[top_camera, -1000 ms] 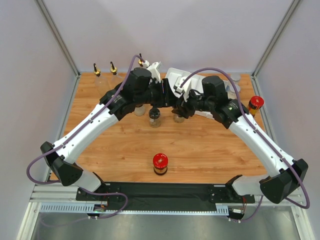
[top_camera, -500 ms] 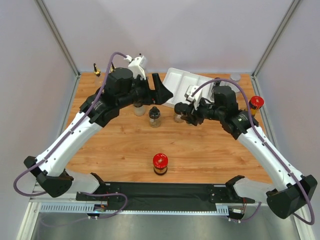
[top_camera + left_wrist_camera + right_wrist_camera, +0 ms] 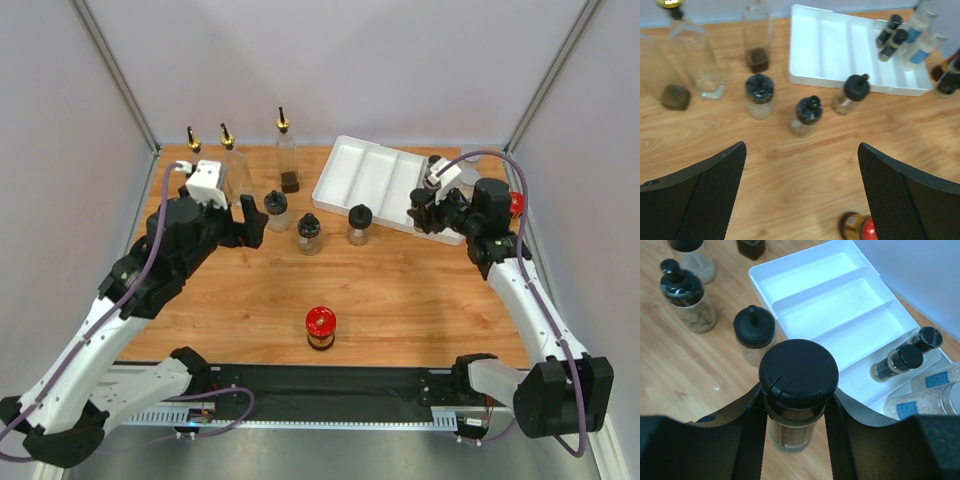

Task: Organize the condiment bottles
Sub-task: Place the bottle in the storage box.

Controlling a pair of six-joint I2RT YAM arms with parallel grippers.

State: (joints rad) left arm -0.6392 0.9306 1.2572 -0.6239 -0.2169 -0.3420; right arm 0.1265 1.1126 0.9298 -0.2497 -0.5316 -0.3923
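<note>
The left arm has just let go. A second ago its hand was high over the middle, passing a black-capped jar to the right hand. A tall bottle stands on its own at upper centre, just left of the white tray (image 3: pixel 345 175). The left hand (image 3: pixel 801 150) has drawn back to the left of the frame, fingers spread wide with nothing between them. To my eye that handover is finished. All three pourer bottles are along the back edge, though the one by the tray stands apart from the other two tall bottles (image 3: pixel 695 55) in the upper left.

The right arm has pulled away as well, from the middle out to the right side. The right hand (image 3: pixel 796 412) is clamped on the black-capped jar (image 3: pixel 798 372), held upright just off the tray's near right corner. I'd guess it is bound for the tray, where two small dark jars (image 3: pixel 897 362) and some blue-labelled shakers (image 3: pixel 920 402) already lie in the end compartment.

Three knob-topped jars (image 3: pixel 309 233) wait in a ragged row at centre, and a red-lidded jar (image 3: pixel 320 327) sits alone lower down.

The left arm lies low, its forearm angled toward the upper right and its wrist looking down over that row. The right arm is bent at the elbow, its hand pointing left toward the tray.
</note>
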